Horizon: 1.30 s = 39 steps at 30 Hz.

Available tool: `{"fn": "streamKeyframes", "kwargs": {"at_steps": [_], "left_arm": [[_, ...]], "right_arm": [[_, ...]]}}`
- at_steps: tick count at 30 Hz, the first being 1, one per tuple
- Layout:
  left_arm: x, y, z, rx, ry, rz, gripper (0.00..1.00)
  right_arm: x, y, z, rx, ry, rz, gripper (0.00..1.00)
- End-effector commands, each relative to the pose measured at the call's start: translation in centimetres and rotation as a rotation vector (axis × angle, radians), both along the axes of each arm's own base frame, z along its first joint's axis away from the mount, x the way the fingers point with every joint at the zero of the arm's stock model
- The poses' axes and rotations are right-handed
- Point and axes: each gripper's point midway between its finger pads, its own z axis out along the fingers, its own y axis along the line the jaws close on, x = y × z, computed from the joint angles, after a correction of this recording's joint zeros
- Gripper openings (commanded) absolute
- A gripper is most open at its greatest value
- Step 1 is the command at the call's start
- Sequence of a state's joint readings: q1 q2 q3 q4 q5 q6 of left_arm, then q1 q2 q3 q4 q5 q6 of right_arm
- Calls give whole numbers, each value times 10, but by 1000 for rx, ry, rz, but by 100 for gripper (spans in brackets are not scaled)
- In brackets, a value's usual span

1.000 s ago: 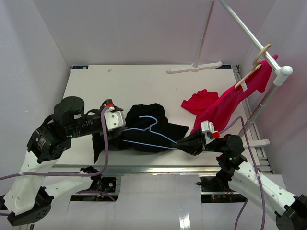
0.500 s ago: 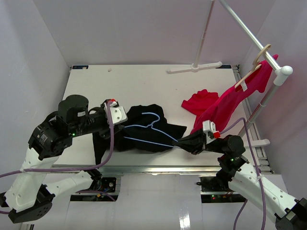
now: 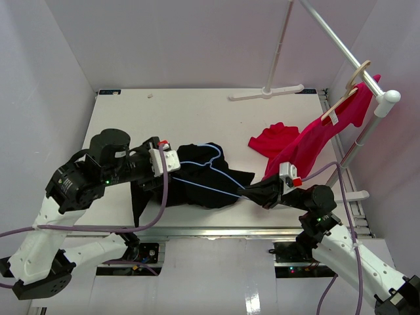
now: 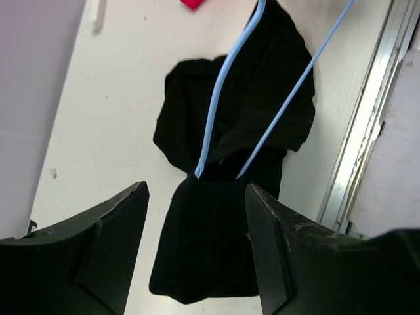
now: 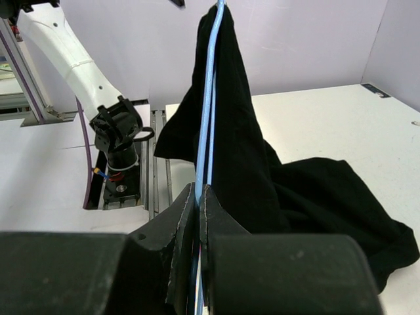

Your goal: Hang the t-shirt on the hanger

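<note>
Black t-shirt (image 3: pixel 197 178) sits lower middle of the top view, bunched on the white table (image 3: pixel 197 111) near its front edge, between the two arms. In the right wrist view part of it is draped over the raised hanger and the rest trails down onto the table at lower right. Light-blue wire hanger (image 4: pixel 211 115) lies across the t-shirt, running from centre toward the lower right in the top view, hook showing above the cloth. In the left wrist view its two wires meet at a corner that goes into a fold of the black cloth. Right gripper (image 3: pixel 247 193) is at the hanger's right end, fingers (image 5: pixel 187 216) pressed together on the blue wire, pinching it. Left gripper (image 4: pixel 197 189) is over the left part of the t-shirt, fingers (image 4: pixel 118 249) spread wide. The hanger's corner and a fold of cloth show between them. Nothing looks pinched, and whether the tips touch the cloth cannot be told. Further out, right side of the top view: a red shirt (image 3: pixel 302 147) hangs from a wooden hanger (image 3: pixel 351 85) on a white rack rail (image 3: pixel 338 41), its lower part lying on the table just right of the t-shirt. The rack's foot (image 3: pixel 266 93) stands at the table's back edge.
</note>
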<state>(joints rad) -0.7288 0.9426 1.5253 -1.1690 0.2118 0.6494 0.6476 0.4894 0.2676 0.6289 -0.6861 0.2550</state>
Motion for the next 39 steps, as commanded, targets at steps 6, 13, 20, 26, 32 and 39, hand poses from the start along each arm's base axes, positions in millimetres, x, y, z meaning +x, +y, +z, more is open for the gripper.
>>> {"fn": "streamKeyframes", "kwargs": {"at_steps": [6,13,20,26,32,39], "left_arm": [[11,5,-35,149,46,11,72],[12,7,-33,151,36,27,72],[5,12,-41,184,41,24,72],[-5,12,-41,163,53,-7,58],[-7,12,-60,192,96,-2,47],[-20,-14,-36,83,90,-146,10]], "right_arm": [[-14,-10,39,69,-129,3,8],[-17,-13,40,71,-139,2,8],[-16,-12,34,52,-131,1,8],[-16,-14,35,53,-134,-11,8],[-17,-15,37,57,-139,-12,8],[-37,-21,48,73,-181,43,8]]}}
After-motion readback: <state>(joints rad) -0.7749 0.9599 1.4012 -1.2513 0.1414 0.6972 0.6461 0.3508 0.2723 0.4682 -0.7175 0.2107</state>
